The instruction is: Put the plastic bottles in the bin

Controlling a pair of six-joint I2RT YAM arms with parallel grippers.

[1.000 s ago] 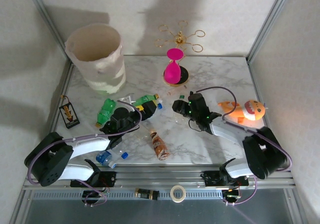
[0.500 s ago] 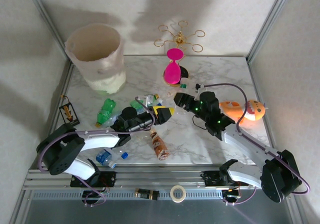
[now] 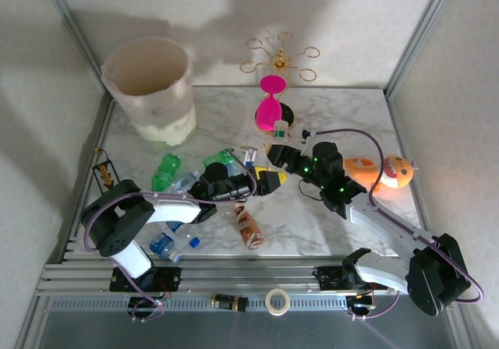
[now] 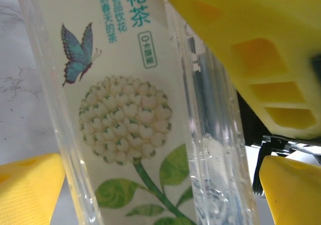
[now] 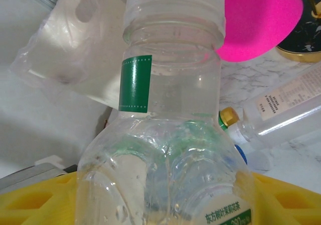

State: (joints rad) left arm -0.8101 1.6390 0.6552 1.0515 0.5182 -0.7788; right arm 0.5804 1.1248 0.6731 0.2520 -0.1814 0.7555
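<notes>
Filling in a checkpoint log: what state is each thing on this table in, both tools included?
Clear bottle: capped, gripped.
Right tool: shut on clear bottle.
Left tool: open, one finger either side of the clear bottle.
Bin: upright, open, bag-lined.
Brown bottle: lying flat, capped.
Green bottle: lying flat.
Blue-capped bottle: lying flat.
Pink hourglass: upright.

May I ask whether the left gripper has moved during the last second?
Yes. The left gripper has shifted right, away from the bin, to directly in front of the pink hourglass.
</notes>
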